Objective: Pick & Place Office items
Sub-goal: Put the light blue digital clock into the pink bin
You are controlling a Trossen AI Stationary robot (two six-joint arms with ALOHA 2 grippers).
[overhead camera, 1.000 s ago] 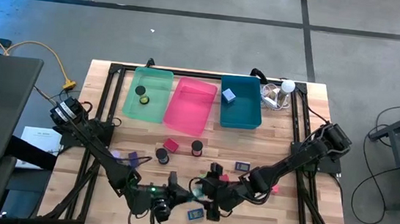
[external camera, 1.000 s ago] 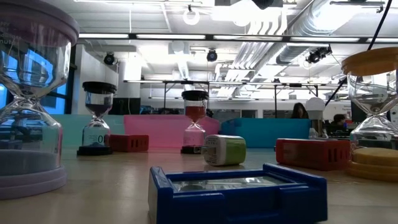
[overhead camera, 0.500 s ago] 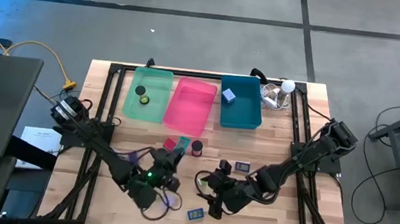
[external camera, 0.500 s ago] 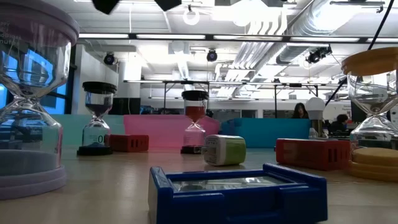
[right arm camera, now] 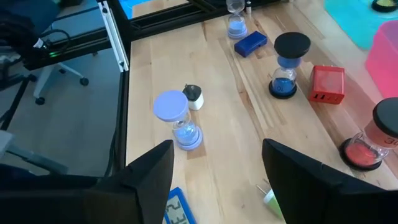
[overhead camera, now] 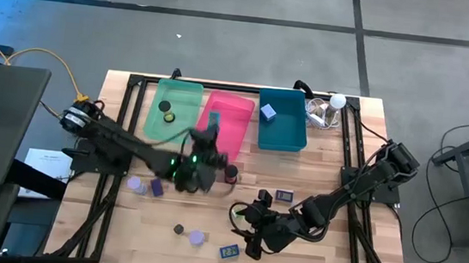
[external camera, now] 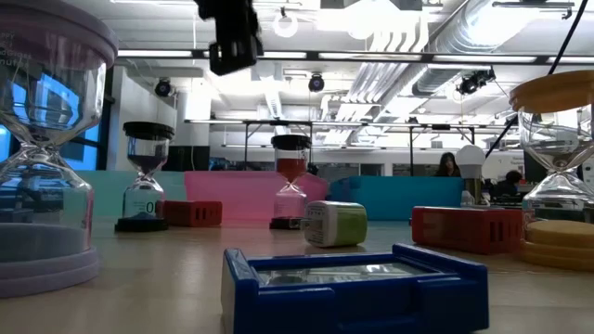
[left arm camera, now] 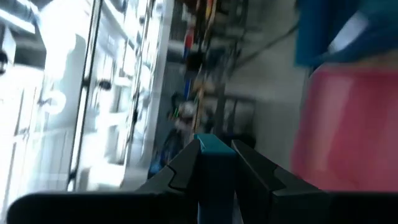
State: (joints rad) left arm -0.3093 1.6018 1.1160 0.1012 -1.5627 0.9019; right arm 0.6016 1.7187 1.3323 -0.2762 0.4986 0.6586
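Observation:
My left gripper [overhead camera: 209,139] hangs above the near rim of the pink bin [overhead camera: 229,114], shut on a small teal block [left arm camera: 214,155]. In the low view it shows at the top [external camera: 232,37]. My right gripper [right arm camera: 217,186] stands open over the table's near right part [overhead camera: 247,225], with nothing between its fingers. Below it lie a lavender hourglass [right arm camera: 177,121], a black-topped blue hourglass [right arm camera: 287,62], a red block [right arm camera: 328,84] and a blue block [right arm camera: 250,42]. The green bin [overhead camera: 174,108] holds an hourglass, and the teal bin [overhead camera: 282,123] holds a pale block. My left gripper pinches the teal block's two sides [left arm camera: 214,146] between its two fingers [left arm camera: 183,165]. The fingers lie about level and point toward the table's far edge. The block's end sticks out past the fingertips, and the block is lifted clear of the table and the bin.
A blue timer [overhead camera: 228,252] lies near the front edge, a purple block [overhead camera: 156,187] and a lavender hourglass [overhead camera: 134,183] at the left. A red hourglass [overhead camera: 230,173] stands just before the pink bin. A white ball-topped gadget [overhead camera: 332,106] sits at the far right.
My left gripper has swung from the table's near edge toward the far edge, up to the pink bin, turning as it went and carrying the teal block clear of the table. The lavender hourglass near the front edge now shows uncovered.

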